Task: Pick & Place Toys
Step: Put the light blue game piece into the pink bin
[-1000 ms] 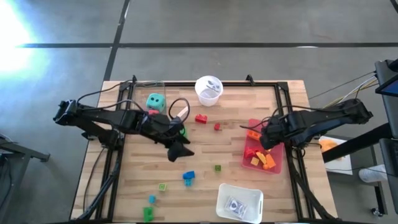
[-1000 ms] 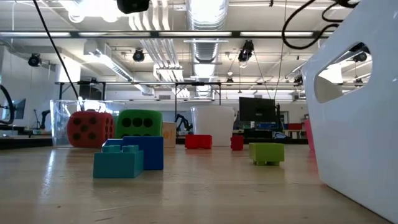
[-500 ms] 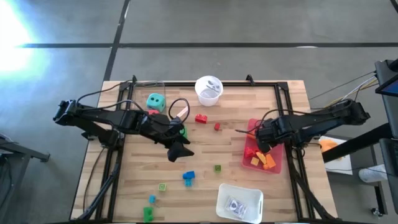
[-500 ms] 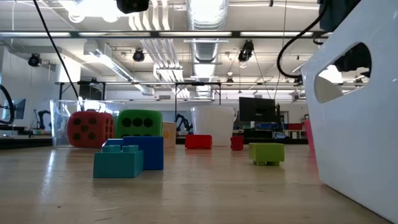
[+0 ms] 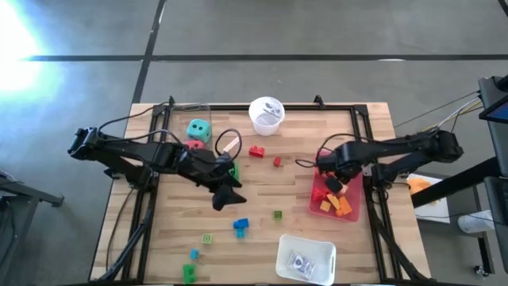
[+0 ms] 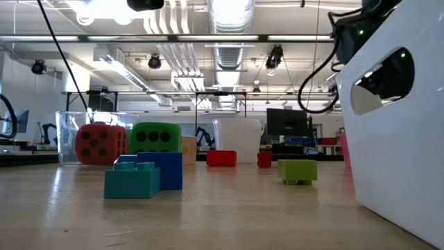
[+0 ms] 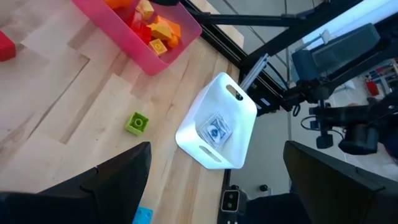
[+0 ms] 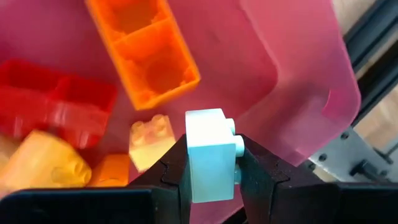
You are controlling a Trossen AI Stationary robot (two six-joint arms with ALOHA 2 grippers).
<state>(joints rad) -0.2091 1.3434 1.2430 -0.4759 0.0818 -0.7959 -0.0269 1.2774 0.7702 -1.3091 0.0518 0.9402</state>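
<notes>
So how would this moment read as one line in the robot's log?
right gripper: shut on pale blue brick, over pink bin | left gripper: open, empty, mid-table | loose bricks remain on table

The right hand [image 8: 211,171] grips a pale brick [image 8: 210,155] above the pink tray [image 8: 292,81].

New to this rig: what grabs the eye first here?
The right gripper, clamped on a pale blue plastic brick above the pink plastic bin of red, orange and yellow bricks at the table's right. Then the left gripper, open mid-table, near the red dotted die and green dotted die.
</notes>
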